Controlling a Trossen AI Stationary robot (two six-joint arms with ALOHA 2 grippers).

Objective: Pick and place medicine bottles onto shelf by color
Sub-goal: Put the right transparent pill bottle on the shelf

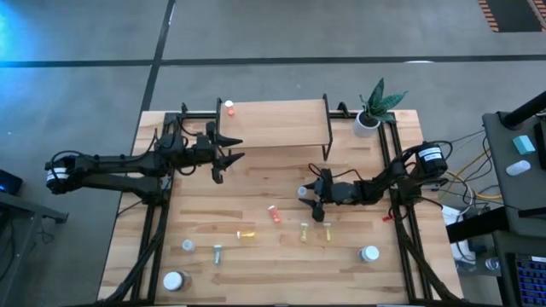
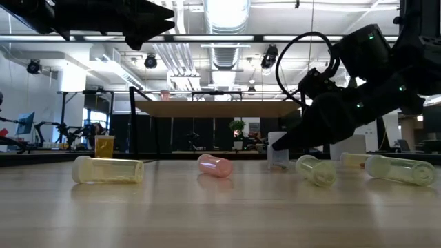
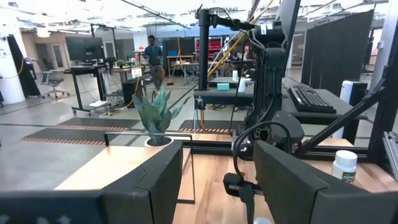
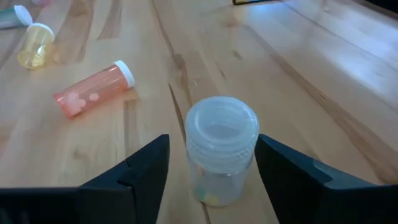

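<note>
Right hand [image 4: 211,168] open, fingers either side of an upright clear bottle [image 4: 221,149] mid-counter [image 1: 256,196]; contact unclear. Left hand [image 1: 229,152] open beside the shelf [image 1: 277,124], which carries 1 orange bottle [image 1: 229,107].

The left pincer [image 1: 229,153] hangs raised on its outstretched arm, fingers partly open. The right pincer [image 1: 309,198] sits low on its bent arm, fingers [image 4: 140,171] parted, an upright clear bottle between them.
</note>
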